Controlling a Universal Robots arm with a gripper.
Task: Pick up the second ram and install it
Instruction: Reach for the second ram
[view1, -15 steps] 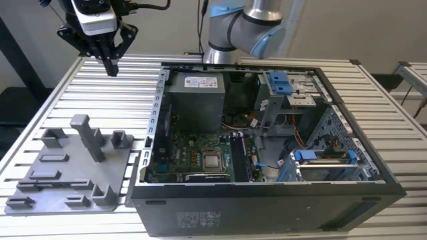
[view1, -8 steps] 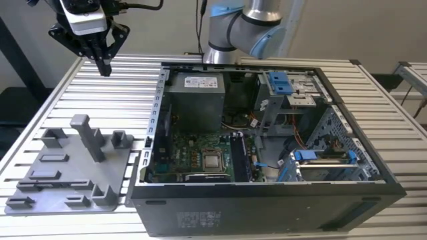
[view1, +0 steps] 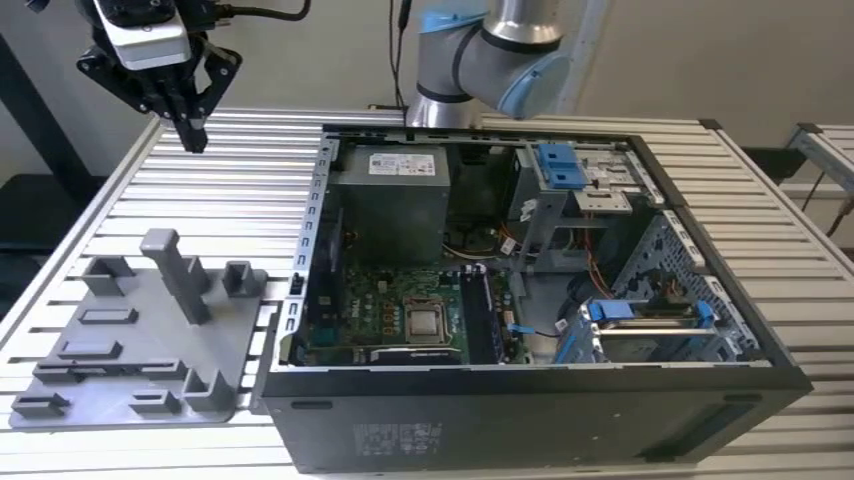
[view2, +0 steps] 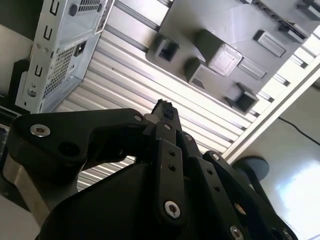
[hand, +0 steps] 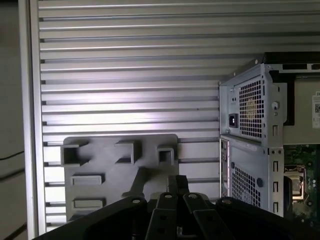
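Note:
My gripper (view1: 195, 138) hangs high over the back corner of the slatted table (view1: 227, 180) on the exterior view's left, well above and behind the grey fixture plate (view1: 140, 340). Its fingers point down and are pressed together, and nothing long sticks out of them. In both wrist views the fingertips (view2: 163, 107) (hand: 177, 181) meet over the bare table beside the fixture plate (view2: 225, 30) (hand: 120, 165). The second ram lies in its holders on the fixture plate. The open computer case (view1: 534, 290) lies beside the fixture, with the motherboard (view1: 400, 300) and its dark memory slots (view1: 487, 315) exposed.
A tall grey post (view1: 176, 275) and several short posts rise from the fixture plate. Inside the case are the power supply (view1: 387, 200), a blue-tabbed drive cage (view1: 567, 170) and loose cables. The arm's base (view1: 461, 70) stands behind the case.

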